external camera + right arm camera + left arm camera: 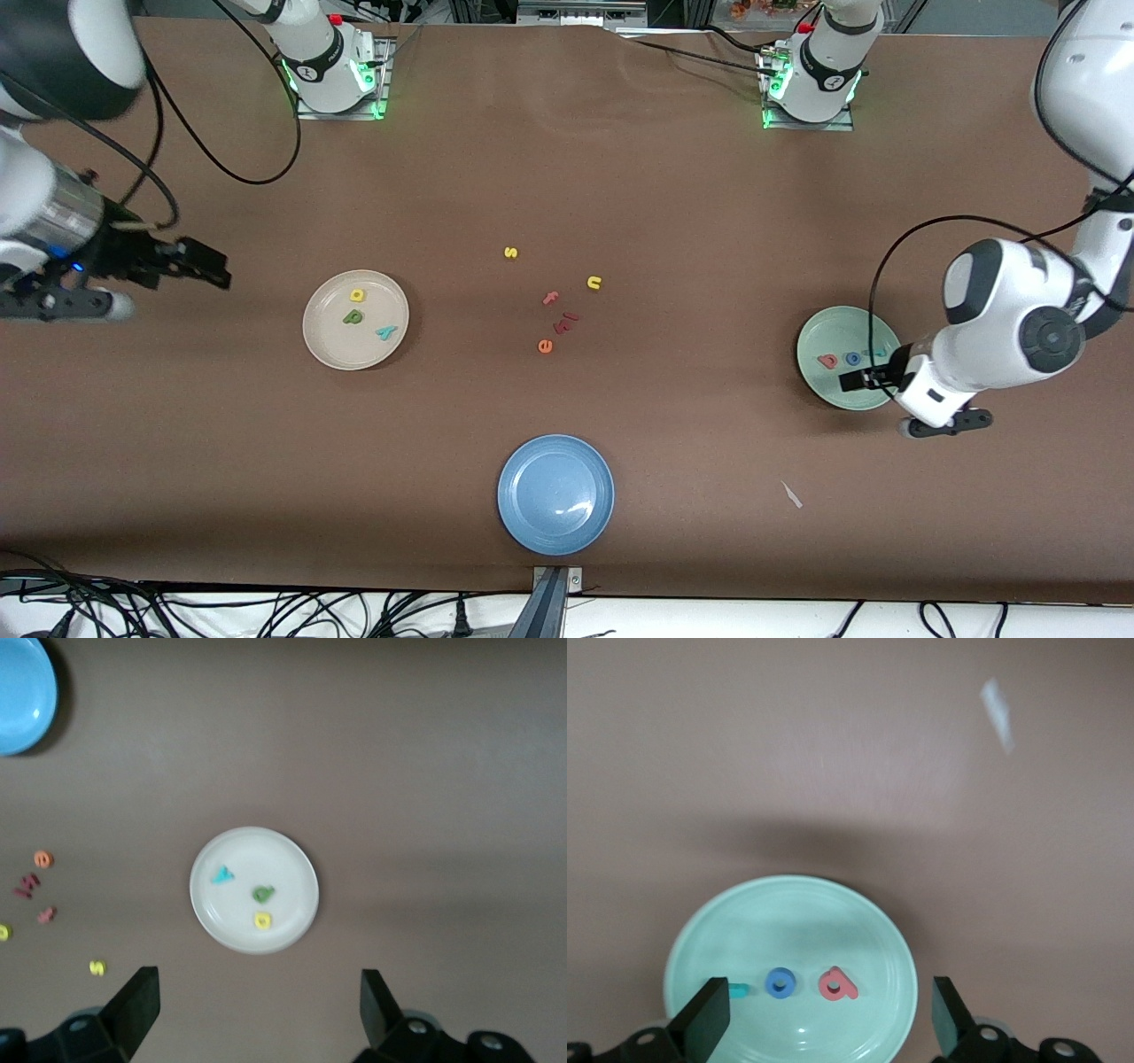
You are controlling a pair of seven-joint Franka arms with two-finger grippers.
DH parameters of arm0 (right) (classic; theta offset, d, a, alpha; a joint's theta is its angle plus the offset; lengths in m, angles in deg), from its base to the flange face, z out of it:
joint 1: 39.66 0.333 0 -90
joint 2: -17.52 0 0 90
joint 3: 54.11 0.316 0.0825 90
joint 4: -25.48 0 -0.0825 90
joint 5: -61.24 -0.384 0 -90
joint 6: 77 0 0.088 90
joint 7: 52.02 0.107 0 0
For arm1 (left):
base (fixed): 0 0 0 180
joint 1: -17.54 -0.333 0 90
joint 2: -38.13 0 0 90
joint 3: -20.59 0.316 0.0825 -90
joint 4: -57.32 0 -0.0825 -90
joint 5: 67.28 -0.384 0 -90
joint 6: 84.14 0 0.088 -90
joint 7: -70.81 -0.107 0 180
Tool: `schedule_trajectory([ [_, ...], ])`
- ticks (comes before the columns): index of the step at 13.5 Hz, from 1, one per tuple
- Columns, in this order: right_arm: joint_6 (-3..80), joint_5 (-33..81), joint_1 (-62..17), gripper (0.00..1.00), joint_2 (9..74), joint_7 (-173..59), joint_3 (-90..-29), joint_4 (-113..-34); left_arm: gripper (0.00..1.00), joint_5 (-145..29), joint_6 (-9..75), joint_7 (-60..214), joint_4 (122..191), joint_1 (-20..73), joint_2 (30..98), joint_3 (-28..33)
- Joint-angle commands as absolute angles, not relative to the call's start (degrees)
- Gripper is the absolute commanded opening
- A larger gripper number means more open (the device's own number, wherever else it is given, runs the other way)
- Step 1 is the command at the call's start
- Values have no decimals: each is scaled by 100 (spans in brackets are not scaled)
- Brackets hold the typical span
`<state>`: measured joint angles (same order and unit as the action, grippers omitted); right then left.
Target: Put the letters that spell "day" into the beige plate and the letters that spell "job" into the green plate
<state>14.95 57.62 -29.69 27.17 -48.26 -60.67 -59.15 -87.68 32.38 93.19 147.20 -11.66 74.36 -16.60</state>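
Two plates, each holding its three letters; both pincers wide and empty.
Beige plate [355, 320]: green "d" [353, 315], teal "y" [386, 333], yellow "a" [358, 295]. Green plate [819, 339], toward the left arm's end: pink "b" [827, 361], blue "o" [852, 359], teal "j" [741, 990]. Left pincer [861, 379] hangs over the green plate; right pincer [205, 264] moves above the tabletop [673, 204] beside the beige plate.

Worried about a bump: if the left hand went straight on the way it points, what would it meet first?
Probably the green plate: the open left hand points down over it, with the blue "o" and pink "b" between its fingers; depth is unclear.
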Motion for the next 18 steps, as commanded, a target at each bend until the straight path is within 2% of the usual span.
schedule_trajectory([
  [1, 1606, 6298, -3578, 100, 1774, -4781, -5350, -7080, 100, -8969, 2505, 9296, 14260, -1111, 7013, -1842],
  [3, 2298, 6274, -3745, 100, 1332, -4807, -5340, -7742, 100, -8952, 1811, 9288, 13680, -1007, 7012, -1975],
  [6, 2364, 6124, -3817, 100, 1505, -4860, -5340, -7333, 100, -8890, 1448, 9279, 13230, -909, 7012, -1984],
  [8, 2057, 6027, -3834, 100, 1506, -4816, -5349, -7287, 100, -8873, 1447, 9270, 13212, -909, 7012, -1993],
  [12, 1977, 6027, -3773, 100, 1629, -4789, -5314, -7216, 100, -8066, 1088, 9340, 13089, -953, 7012, -2028],
  [18, 1941, 6027, -3790, 100, 1638, -4772, -5261, -7216, 100, -8152, 1008, 9323, 13018, -909, 7021, -2002],
])
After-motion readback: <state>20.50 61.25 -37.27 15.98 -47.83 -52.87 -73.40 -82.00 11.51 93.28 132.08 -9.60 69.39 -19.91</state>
